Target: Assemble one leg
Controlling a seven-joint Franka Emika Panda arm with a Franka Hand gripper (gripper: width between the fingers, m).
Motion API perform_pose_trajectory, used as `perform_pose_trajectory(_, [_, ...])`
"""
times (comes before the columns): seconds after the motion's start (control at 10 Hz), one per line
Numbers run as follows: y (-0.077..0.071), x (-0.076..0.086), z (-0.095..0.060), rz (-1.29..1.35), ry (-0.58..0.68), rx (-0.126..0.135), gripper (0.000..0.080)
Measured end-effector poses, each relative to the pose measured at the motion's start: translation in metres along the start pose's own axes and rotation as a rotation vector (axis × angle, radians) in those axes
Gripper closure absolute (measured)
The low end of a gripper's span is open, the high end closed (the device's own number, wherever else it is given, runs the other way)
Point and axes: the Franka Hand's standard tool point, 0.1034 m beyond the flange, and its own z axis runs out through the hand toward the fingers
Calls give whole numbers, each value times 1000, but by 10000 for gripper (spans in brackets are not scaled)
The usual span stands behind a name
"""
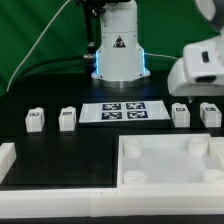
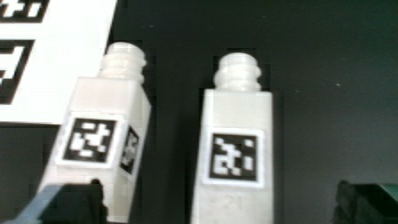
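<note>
Outside tray (image 1: 121, 160), on table (image 1: 60, 146) — two legs (image 2: 235, 150) under wide-spread gripper (image 2: 217, 196).

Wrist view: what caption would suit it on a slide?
Open gripper above a white tagged leg, a second leg alongside it by the marker board, on a black table.
</note>
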Motion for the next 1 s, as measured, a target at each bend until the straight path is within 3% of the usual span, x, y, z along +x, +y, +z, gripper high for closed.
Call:
perform_pose_trajectory(0.4, [-1, 2, 6, 5, -41, -5, 150])
perform_pose_trajectory(0.7, [-8, 7, 21, -3, -66, -13, 150])
perform_pose_trajectory(1.0, [-10, 11, 22, -7, -89, -16, 150])
